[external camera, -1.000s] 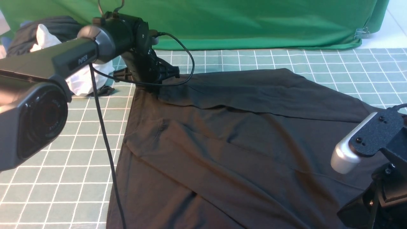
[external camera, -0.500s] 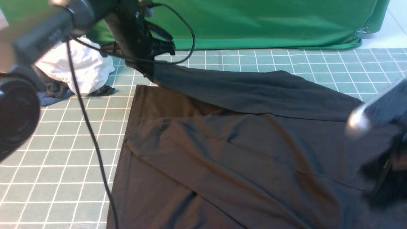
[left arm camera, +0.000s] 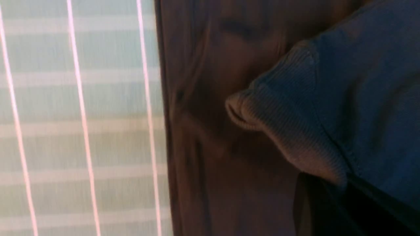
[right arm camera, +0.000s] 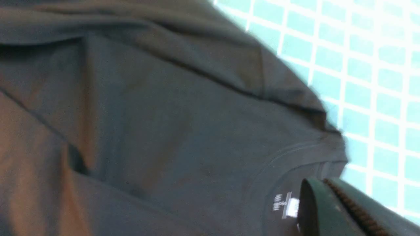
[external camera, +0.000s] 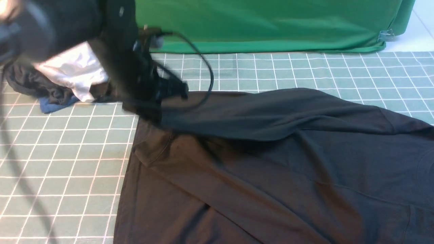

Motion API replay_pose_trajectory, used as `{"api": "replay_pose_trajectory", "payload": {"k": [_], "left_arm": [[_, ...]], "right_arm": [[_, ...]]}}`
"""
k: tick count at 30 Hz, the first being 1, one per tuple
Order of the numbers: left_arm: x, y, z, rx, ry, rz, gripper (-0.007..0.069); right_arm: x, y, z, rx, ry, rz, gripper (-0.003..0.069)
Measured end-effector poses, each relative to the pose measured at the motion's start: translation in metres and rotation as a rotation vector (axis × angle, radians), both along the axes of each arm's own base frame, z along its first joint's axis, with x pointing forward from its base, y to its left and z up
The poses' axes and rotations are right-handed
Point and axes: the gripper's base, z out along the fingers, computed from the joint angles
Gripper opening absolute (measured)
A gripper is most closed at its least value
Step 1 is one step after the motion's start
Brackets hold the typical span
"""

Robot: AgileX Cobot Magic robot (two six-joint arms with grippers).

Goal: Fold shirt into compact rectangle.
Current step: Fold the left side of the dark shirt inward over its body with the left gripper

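A heap of white and dark clothes [external camera: 67, 78] lies at the far left of the desk [external camera: 67, 162]. Beside it, the left fingers [external camera: 149, 108] pinch the ribbed cuff [left arm camera: 279, 131] of the shirt [external camera: 271, 176], which is spread over the desk's middle and right with one sleeve raised. The right fingers [right arm camera: 331, 213], pressed together, hang over its neck label [right arm camera: 290, 206].

A white garment [external camera: 73, 67] tops a dark-and-blue clothes heap [external camera: 51, 98] (far left) before a green backdrop [external camera: 271, 23].
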Motion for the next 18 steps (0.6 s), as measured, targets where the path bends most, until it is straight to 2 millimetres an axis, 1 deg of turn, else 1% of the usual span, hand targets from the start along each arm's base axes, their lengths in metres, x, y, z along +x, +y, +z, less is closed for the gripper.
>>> {"api": "replay_pose_trajectory", "payload": {"k": [4, 7, 8, 10, 13, 15, 18], "left_arm": [[-0.040, 0.006, -0.017, 0.010, 0.066, 0.039, 0.0021], [-0.063, 0.006, -0.030, -0.004, 0.094, 0.055, 0.0021], [-0.065, 0.005, -0.031, -0.008, 0.093, 0.053, 0.0021], [-0.078, -0.001, -0.041, -0.051, 0.112, 0.054, 0.0021], [-0.088, -0.009, -0.052, -0.094, 0.137, 0.059, 0.0021], [-0.090, -0.009, -0.054, -0.096, 0.146, 0.058, 0.0023], [-0.091, -0.007, -0.056, -0.071, 0.151, 0.043, 0.0052]], "right_arm": [[0.004, 0.007, 0.000, 0.060, -0.017, 0.046, 0.0015], [0.006, 0.010, 0.001, 0.088, -0.042, 0.062, 0.0015], [0.006, 0.010, 0.001, 0.089, -0.043, 0.064, 0.0015], [0.007, 0.011, 0.002, 0.101, -0.054, 0.067, 0.0015], [0.007, 0.011, 0.002, 0.109, -0.058, 0.068, 0.0016], [0.007, 0.012, 0.002, 0.108, -0.056, 0.068, 0.0017], [0.007, 0.011, 0.001, 0.107, -0.052, 0.068, 0.0018]]}}
